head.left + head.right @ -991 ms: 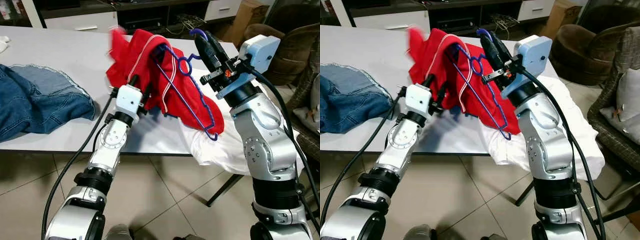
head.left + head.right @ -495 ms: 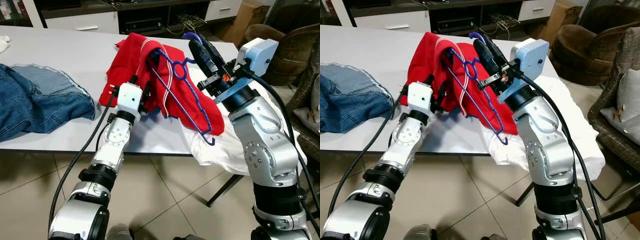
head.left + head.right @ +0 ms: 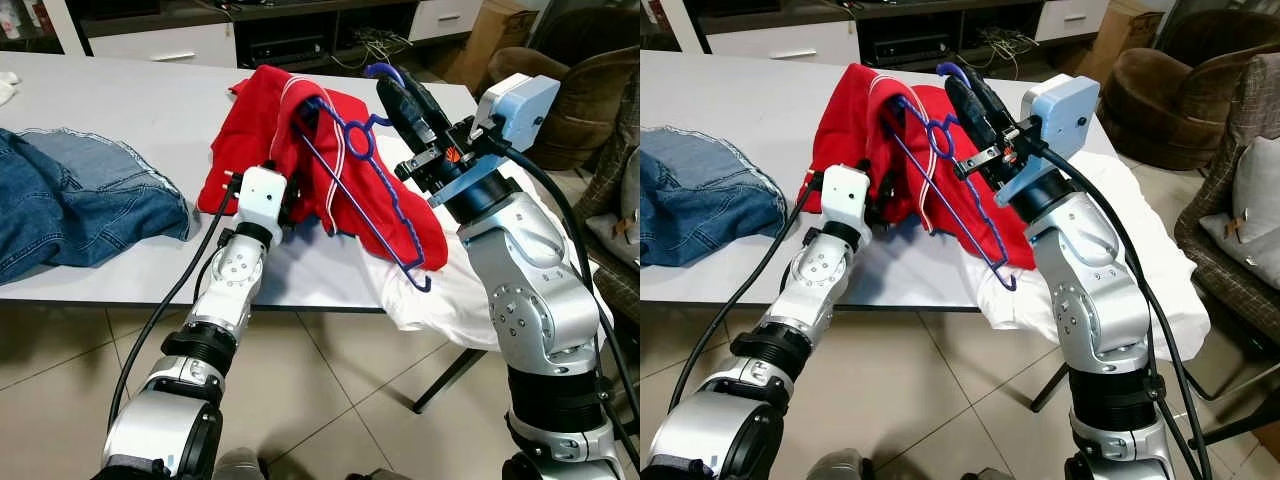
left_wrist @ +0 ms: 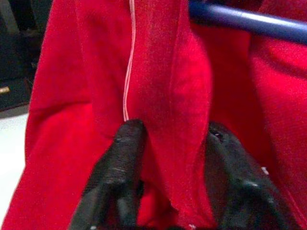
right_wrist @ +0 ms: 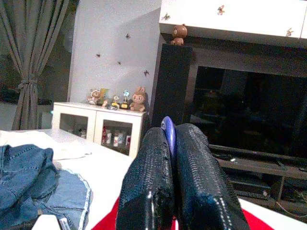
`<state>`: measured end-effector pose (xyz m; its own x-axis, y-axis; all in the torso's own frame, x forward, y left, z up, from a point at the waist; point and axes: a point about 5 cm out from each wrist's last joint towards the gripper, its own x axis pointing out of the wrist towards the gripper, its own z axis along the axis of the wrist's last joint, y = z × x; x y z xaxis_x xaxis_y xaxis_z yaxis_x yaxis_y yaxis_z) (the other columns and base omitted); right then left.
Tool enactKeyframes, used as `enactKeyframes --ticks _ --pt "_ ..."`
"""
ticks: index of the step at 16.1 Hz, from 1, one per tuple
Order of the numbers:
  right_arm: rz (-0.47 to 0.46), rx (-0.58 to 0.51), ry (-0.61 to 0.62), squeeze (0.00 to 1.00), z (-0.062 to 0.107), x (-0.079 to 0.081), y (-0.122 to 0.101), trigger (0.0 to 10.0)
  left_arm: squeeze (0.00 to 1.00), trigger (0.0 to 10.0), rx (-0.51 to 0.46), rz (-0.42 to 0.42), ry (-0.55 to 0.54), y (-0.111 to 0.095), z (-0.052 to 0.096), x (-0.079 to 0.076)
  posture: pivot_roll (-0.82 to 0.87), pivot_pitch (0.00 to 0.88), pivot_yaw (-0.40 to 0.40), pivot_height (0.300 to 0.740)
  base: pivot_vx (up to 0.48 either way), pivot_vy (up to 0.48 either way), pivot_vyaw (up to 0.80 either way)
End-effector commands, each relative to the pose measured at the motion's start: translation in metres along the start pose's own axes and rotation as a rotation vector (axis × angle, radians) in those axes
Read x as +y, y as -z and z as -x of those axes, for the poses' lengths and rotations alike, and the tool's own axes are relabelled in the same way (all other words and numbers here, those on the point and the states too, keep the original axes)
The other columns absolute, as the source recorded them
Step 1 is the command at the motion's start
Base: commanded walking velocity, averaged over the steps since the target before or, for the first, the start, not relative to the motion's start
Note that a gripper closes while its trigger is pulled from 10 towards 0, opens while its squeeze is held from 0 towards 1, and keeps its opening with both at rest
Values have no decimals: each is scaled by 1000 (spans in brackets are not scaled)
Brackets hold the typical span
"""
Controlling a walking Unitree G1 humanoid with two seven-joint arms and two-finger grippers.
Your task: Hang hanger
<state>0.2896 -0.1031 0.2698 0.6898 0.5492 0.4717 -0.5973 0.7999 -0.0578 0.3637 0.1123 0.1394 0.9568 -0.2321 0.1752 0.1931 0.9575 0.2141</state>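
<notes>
Bare bench [image 3: 150,110] lies open between the jeans [image 3: 70,200] and the red cloth [image 3: 300,150], and behind both. The cloth and hanger [image 3: 365,190] bar the way between the two arms. White cloth [image 3: 440,290] covers the bench's right end. An armchair [image 3: 570,95] crowds the right side.

2 silver jointed arms with black cables, white wrist camera boxes, black ribbed fingers [image 5: 196,172].
</notes>
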Motion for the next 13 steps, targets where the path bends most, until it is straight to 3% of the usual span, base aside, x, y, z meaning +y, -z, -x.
enactKeyframes --ticks 1,9,11,13 --pt "4 -42 -20 0 0 3 -10 10000 0 0 1 19 17 -2 -3 -4 94 4 -48 740 0 0 0" --pt "3 -35 -26 0 1 2 -9 10000 0 0 -54 15 80 -9 -4 -3 95 2 -46 740 0 0 0" --pt "8 -18 -11 0 4 -4 -6 10000 0 0 -101 -33 78 -18 -5 7 95 3 -46 740 0 0 0" --pt "40 9 6 0 8 -14 -4 10000 0 0 -156 -83 48 -30 -6 26 96 5 -45 740 0 0 0"
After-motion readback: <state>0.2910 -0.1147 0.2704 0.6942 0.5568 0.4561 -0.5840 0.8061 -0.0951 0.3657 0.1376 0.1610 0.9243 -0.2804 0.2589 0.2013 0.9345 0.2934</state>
